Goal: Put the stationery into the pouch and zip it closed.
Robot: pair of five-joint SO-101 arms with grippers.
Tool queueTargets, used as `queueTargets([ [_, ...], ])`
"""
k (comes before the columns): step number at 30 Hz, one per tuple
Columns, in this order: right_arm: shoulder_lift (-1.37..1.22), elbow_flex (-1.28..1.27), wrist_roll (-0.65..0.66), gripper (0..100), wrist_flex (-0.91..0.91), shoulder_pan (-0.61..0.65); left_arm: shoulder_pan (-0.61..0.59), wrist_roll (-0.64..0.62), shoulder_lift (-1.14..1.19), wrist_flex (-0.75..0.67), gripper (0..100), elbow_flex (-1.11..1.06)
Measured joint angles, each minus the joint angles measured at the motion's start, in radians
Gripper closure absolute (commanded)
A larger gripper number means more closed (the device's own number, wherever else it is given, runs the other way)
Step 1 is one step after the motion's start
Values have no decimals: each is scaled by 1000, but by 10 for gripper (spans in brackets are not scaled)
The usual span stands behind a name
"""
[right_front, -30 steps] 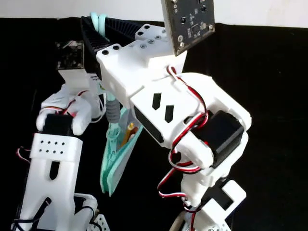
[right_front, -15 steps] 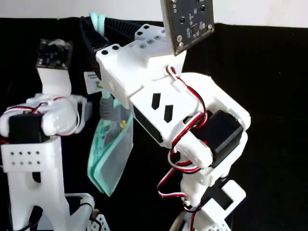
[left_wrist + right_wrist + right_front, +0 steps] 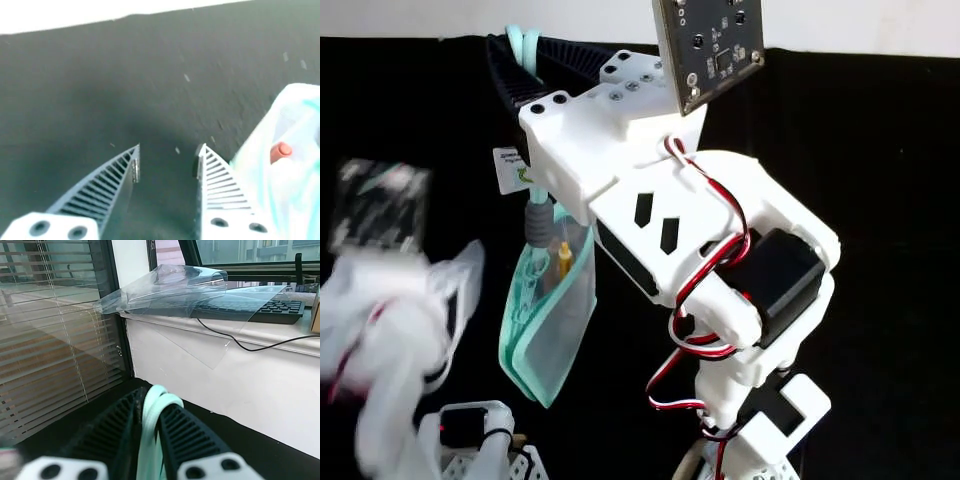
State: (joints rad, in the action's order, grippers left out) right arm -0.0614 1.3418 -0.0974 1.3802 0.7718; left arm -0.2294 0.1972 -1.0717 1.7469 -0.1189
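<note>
An office-like workroom was suggested: a keyboard [image 3: 274, 307] with a trailing cable [image 3: 260, 344] was laid on a white ledge [image 3: 300, 326], slatted blinds [image 3: 50, 340] were hung beside it, windows [image 3: 240, 250] were seen behind, and the work table [image 3: 890, 180] was covered in black.

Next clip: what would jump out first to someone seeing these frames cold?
The mint-green pouch hangs in the air left of centre in the high view, its loop pinched in the right gripper above the black table. Through its see-through side an orange-tipped item shows inside. The left gripper is open beside the pouch, holding nothing.
</note>
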Motion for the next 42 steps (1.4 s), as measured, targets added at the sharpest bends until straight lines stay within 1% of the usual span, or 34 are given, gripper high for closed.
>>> queueTargets([
  [6,0,0,0,992,0,0,-6,77,-130,5,800,2],
  [13,0,0,0,992,0,0,-2,129,-279,8,800,2],
  [19,0,0,0,992,0,0,101,153,-399,15,800,0],
  [22,0,0,0,992,0,0,143,155,-434,15,800,-46],
  [28,0,0,0,992,0,0,264,155,-445,15,800,-155],
  [38,0,0,0,992,0,0,514,149,-446,15,800,-166],
  [42,0,0,0,992,0,0,562,107,-446,15,800,-167],
])
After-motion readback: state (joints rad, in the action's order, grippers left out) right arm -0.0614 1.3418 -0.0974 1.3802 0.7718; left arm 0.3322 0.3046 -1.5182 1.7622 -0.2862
